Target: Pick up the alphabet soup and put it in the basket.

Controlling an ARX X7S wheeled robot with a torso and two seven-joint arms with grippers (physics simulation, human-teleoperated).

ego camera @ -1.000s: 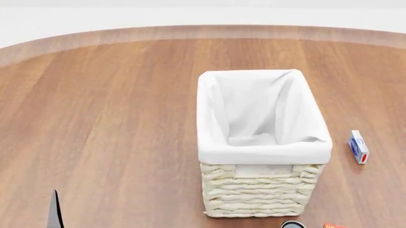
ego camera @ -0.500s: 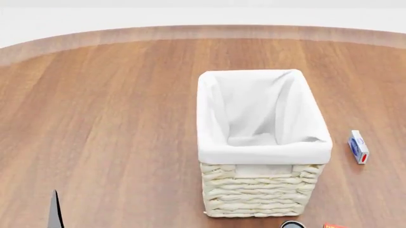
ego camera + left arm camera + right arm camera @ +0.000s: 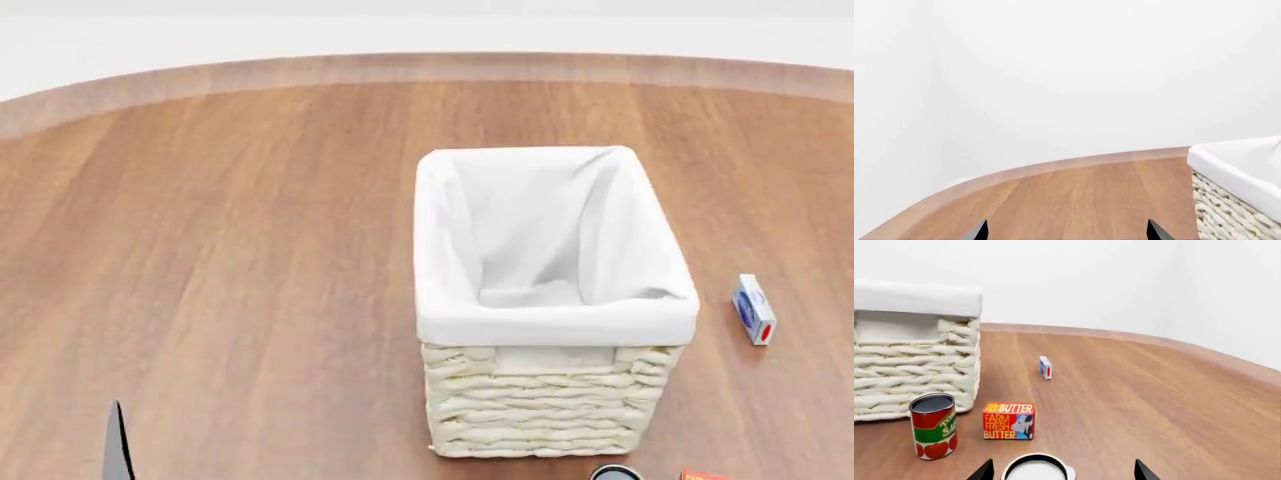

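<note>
The right tool point(image 3: 1062, 471) stood spread, its tips flanking the pale silver-white lid of the alphabet soup can point(image 3: 1037, 470). The tall cream wicker basket point(image 3: 547, 400) stood nearby on the wooden tabletop point(image 3: 240, 250). The left tool point(image 3: 1066, 231) was spread, empty.

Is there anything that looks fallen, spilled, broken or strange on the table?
Nothing stands out. The basket stands upright with its liner folded over the rim, and the red-and-green can, the butter box and the small blue-and-white box stand upright, apart from each other. No spill or damage shows.
</note>
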